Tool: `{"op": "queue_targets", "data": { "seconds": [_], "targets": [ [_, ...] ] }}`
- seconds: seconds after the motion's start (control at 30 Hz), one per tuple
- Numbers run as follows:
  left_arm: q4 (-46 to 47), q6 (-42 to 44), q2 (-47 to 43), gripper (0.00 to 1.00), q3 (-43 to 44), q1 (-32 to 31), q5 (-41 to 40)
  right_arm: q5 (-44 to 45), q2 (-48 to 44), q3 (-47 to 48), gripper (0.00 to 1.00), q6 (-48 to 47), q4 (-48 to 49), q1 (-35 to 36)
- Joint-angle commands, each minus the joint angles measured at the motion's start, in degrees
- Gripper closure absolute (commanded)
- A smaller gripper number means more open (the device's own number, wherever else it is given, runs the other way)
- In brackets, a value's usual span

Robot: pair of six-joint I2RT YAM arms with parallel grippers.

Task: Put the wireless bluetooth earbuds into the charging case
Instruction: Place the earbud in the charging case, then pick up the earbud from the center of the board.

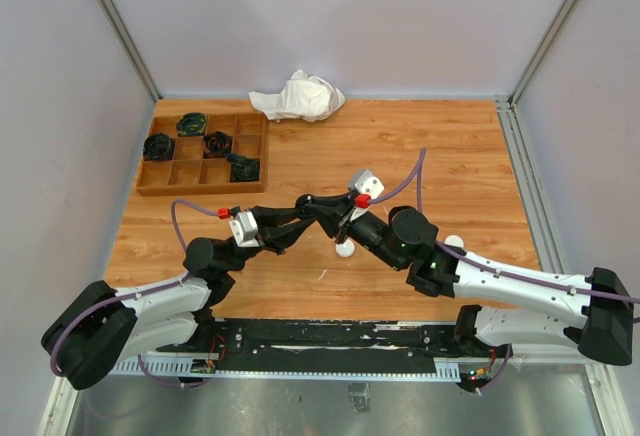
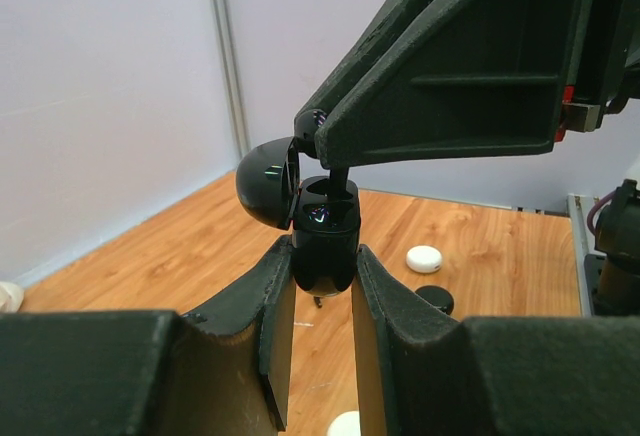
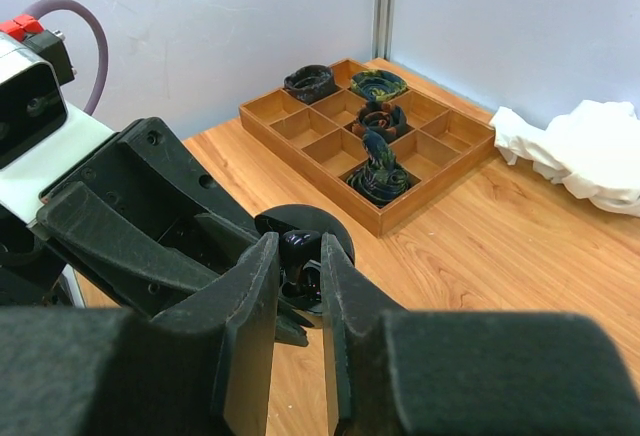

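My left gripper (image 2: 322, 259) is shut on a black charging case (image 2: 323, 241), held upright above the table with its domed lid (image 2: 264, 186) hinged open to the left. My right gripper (image 3: 300, 256) is shut on a black earbud (image 3: 299, 243) and holds it right over the case's open top (image 3: 340, 238). In the top view both grippers meet nose to nose over the table's middle, left gripper (image 1: 316, 207), right gripper (image 1: 338, 218). Whether the bud touches the case I cannot tell.
A white puck case (image 1: 345, 249) lies under the grippers, another white case (image 1: 454, 241) to the right, a black puck (image 2: 433, 297) beside it. A wooden compartment tray (image 1: 203, 172) with dark coiled items stands back left. A white cloth (image 1: 298, 96) lies at the back.
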Motion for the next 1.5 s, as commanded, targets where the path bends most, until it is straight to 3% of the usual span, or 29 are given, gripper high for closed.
{"op": "queue_targets", "data": {
  "seconds": [0.0, 0.3, 0.6, 0.9, 1.07, 1.3, 1.47],
  "targets": [
    [3.30, -0.10, 0.12, 1.00, 0.01, -0.40, -1.06, -0.96, 0.45, 1.43, 0.79, 0.34, 0.27, 1.04],
    [3.14, -0.20, -0.01, 1.00, 0.02, -0.38, -1.65, -0.06, 1.18, 1.55, 0.77, 1.17, -0.24, 1.21],
    [2.32, 1.02, 0.52, 1.00, -1.03, -0.42, -3.40, 3.57, -0.66, 2.81, 0.51, -0.66, -4.33, 1.25],
    [1.67, -0.33, 3.09, 1.00, -2.81, -0.37, -5.12, 6.57, -1.00, 9.47, 0.38, -2.49, -19.51, -1.08],
    [1.21, -1.26, 3.89, 1.00, -3.90, -0.37, -5.61, 3.69, -0.32, 12.95, 0.35, 1.81, -30.28, -7.12],
    [-3.10, -1.64, 2.80, 1.00, -4.91, -0.37, -6.14, -3.93, 1.91, 14.45, 0.34, 7.29, -43.54, -21.64],
    [-8.22, -0.48, 0.35, 1.00, -4.47, -0.37, -6.04, -7.35, 4.60, 12.56, 0.33, 10.36, -47.94, -30.28]
  ]
}}
